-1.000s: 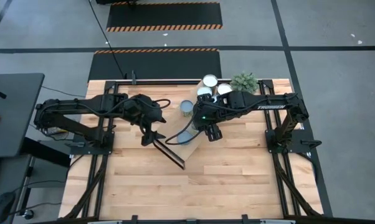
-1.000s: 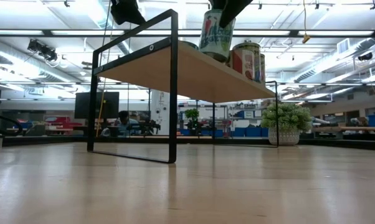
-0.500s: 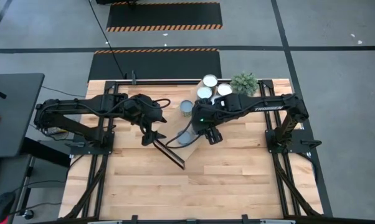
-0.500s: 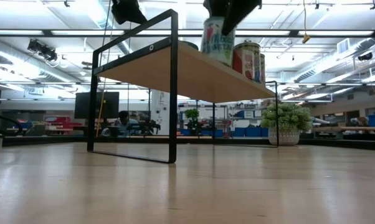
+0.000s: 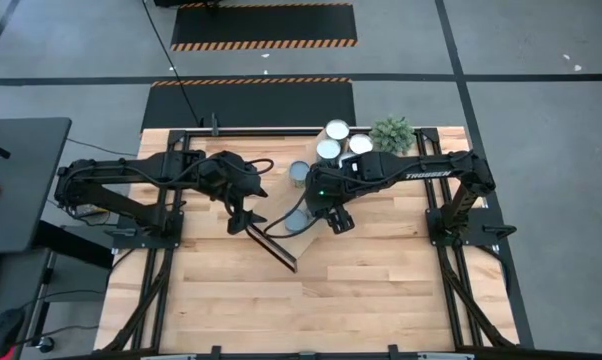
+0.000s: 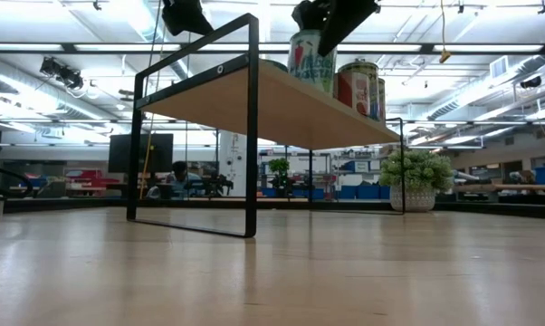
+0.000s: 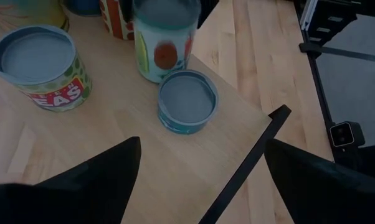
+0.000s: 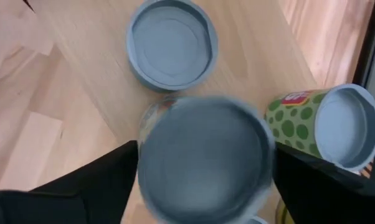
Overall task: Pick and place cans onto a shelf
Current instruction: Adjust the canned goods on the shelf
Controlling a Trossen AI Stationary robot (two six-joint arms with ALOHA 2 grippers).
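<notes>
Now right gripper (image 5: 333, 216) over shelf (image 5: 289, 238), fingers spread either side of tall can (image 8: 204, 158), can standing on shelf top; grip or gap cannot tell. Short can (image 8: 172, 42) just beside, green-dotted can (image 8: 334, 126) near. Left gripper (image 5: 243, 218) open, empty, above shelf's other end. Three cans (image 5: 336, 142) near plant (image 5: 392, 131).

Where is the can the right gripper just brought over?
The can stands on the shelf near its front end frame, directly under the right gripper, with a short can beside it.
</notes>
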